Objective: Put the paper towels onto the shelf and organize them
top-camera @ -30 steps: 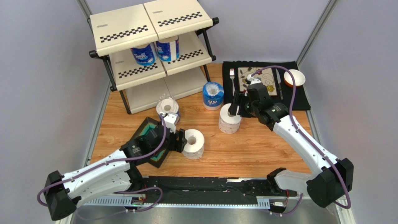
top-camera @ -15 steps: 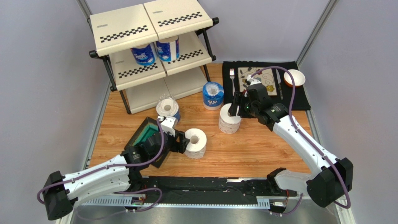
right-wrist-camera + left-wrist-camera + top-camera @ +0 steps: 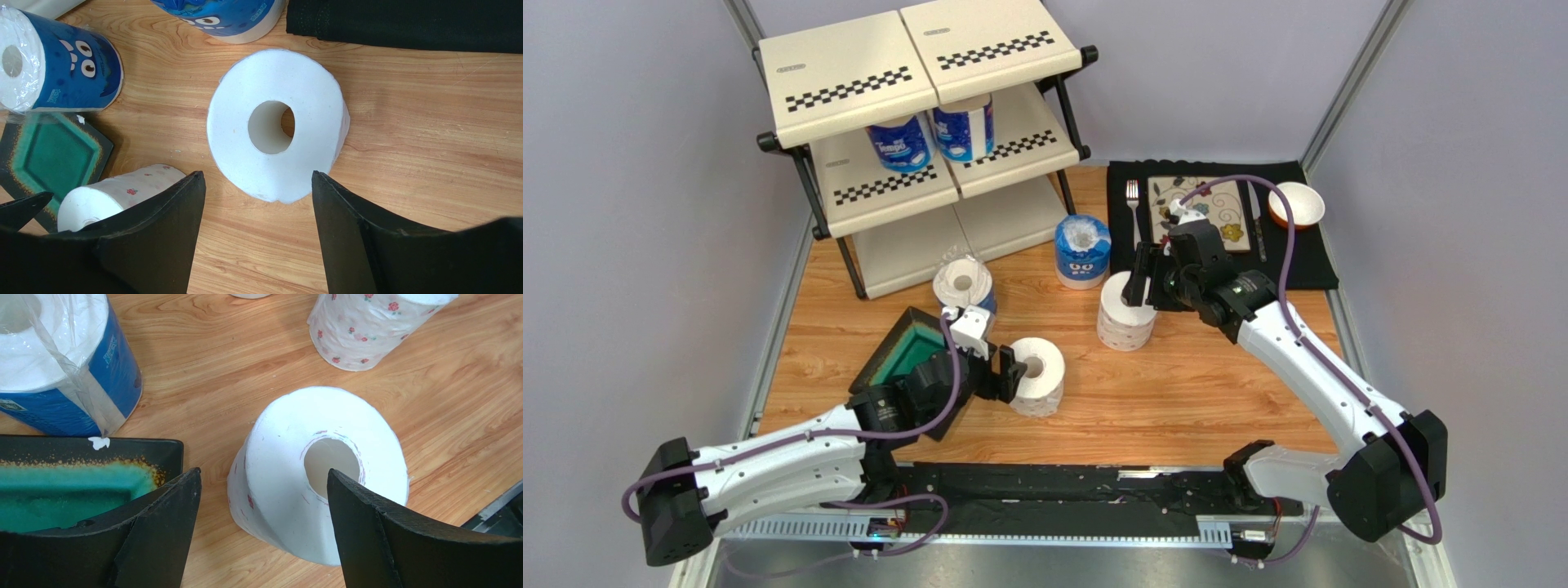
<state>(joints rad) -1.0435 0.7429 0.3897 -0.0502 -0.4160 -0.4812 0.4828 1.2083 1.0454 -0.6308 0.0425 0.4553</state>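
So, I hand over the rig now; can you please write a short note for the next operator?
Left gripper: jaws open at the left edge of an upright roll, not closed on it.
Right gripper: jaws open above an upright roll.
Done: two blue rolls stand on the middle level of the shelf.
To do: four rolls on the table, including two blue-wrapped ones near the shelf.

white arms (image 3: pixel 1308 374), black hands (image 3: pixel 1008 371) (image 3: pixel 1143 277) — purple cables (image 3: pixel 1292 263)
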